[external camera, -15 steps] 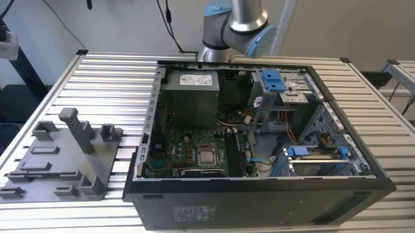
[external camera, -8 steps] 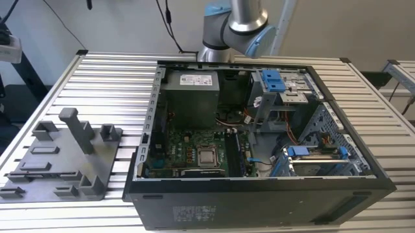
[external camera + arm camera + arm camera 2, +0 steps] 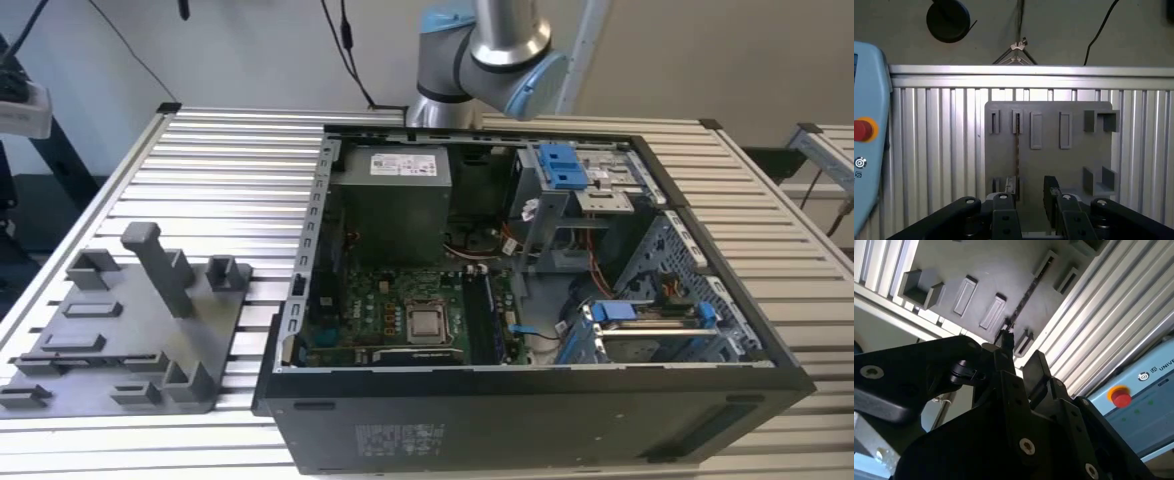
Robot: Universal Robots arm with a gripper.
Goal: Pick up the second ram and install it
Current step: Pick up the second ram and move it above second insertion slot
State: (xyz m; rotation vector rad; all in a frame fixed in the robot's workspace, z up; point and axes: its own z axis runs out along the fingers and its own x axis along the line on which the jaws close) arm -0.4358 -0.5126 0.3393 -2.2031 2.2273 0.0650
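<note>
RAM stick (image 3: 1016,150) sits on its long edge in the grey holder tray (image 3: 1069,165), seen edge-on as a thin dark line in both wrist views (image 3: 1024,298). Far end is dropped in one of the tray's slots; near end, with a pale patch, stops just short of the gripper (image 3: 1028,197).

Long axis runs straight away from the jaws, roughly in line with the gap between them, so the closing direction crosses the stick's thin faces. Stick is not centred in the gap: it lines up near one finger (image 3: 1003,200), and the other finger (image 3: 1052,190) is further off. The second wrist view reads the same way, with the stick's near end just beside one fingertip of the gripper (image 3: 1021,357).

Jaws are apart and hold nothing. No contact with stick or tray that I can see; height above the tray is hard to judge.

Tray lies flat on the slatted aluminium bench (image 3: 929,150), and in the exterior view it (image 3: 200,320) is on the exterior view's left, just beside the open computer case (image 3: 534,420). Pale blue pendant with a red button (image 3: 866,150) is off the bench, just past its edge rail.
</note>
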